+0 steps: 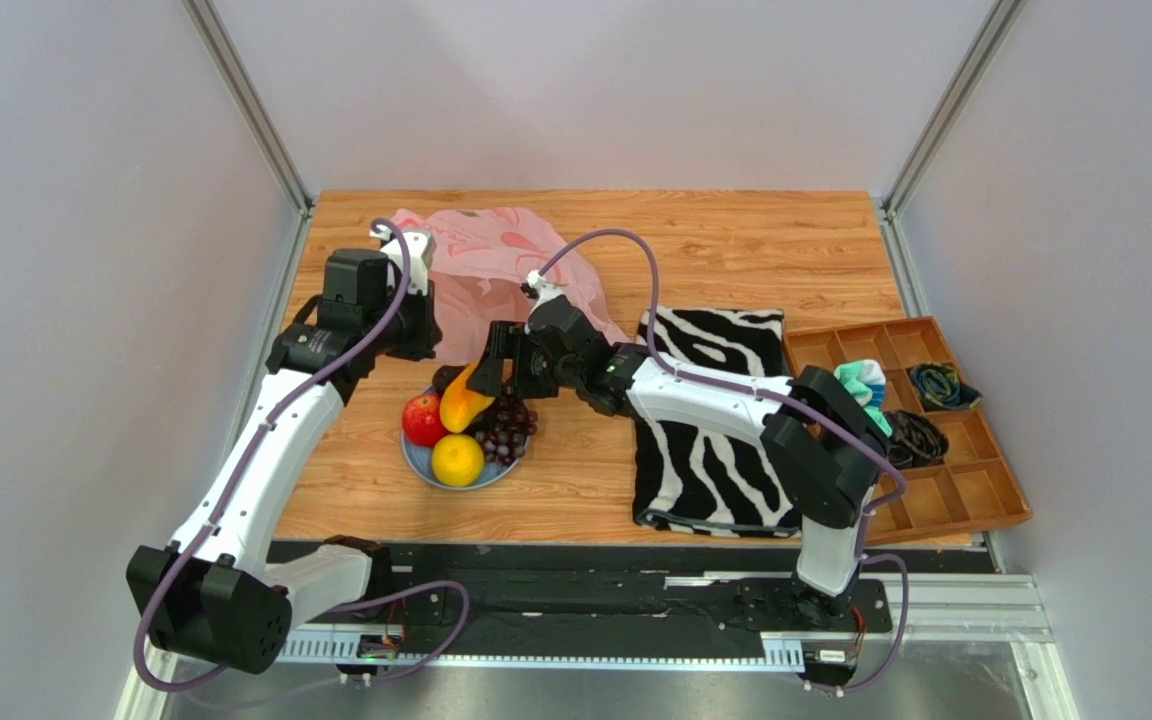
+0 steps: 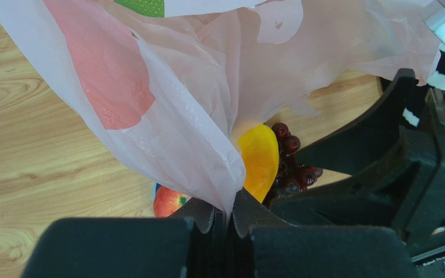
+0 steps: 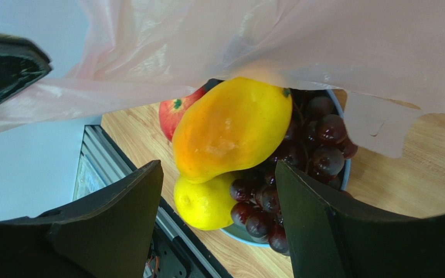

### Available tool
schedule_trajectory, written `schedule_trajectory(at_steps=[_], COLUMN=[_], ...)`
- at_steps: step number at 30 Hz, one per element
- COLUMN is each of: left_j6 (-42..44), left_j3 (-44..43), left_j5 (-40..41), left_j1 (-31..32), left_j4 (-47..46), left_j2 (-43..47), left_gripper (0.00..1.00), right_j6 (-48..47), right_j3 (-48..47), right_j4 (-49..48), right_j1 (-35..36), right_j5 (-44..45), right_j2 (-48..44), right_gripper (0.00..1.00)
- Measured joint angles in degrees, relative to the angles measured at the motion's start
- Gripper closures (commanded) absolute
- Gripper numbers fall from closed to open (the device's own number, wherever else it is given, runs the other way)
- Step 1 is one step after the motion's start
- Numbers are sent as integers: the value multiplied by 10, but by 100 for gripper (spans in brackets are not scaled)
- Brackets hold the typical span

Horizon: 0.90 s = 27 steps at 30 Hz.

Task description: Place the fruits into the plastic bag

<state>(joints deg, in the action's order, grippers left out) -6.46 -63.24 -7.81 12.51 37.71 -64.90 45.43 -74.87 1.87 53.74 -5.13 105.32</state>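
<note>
Overhead, the pink plastic bag (image 1: 485, 270) lies crumpled on the wooden table (image 1: 778, 255) in the upper middle of the frame. The left gripper (image 1: 440, 323) meets the bag's near edge. Just below the bag, a blue plate (image 1: 414, 456) carries a red apple (image 1: 422, 420), a yellow citrus (image 1: 458, 459), a tilted mango (image 1: 462, 402) and a dark grape bunch (image 1: 507, 432). The right gripper (image 1: 492, 375) hovers over the plate's far side. A zebra-striped cloth (image 1: 710, 428) lies to the right of the plate, with a wooden compartment tray (image 1: 973, 488) at the far right.

Next, the left wrist view shows its fingers (image 2: 207, 215) pressed together at the bottom centre, pinching a fold of the bag's film, which rises toward the upper left. Beyond the fold sit the mango, the grapes and a sliver of apple.

Finally, the right wrist view shows its fingers (image 3: 120, 214) spread wide and gripping nothing, with the mango at centre frame between them and the bag draped across the top.
</note>
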Motion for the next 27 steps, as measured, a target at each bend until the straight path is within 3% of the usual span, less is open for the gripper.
schedule_trajectory(at_steps=[27], left_j6=[0], left_j3=[0], left_j5=[-1], left_j1=[0], left_j4=[2], left_j2=[0], left_gripper=[100], right_j6=[28], right_j3=[-16], right_j4=[-50], right_j1=[-23], right_j5=[-33], right_j2=[74], right_gripper=[26])
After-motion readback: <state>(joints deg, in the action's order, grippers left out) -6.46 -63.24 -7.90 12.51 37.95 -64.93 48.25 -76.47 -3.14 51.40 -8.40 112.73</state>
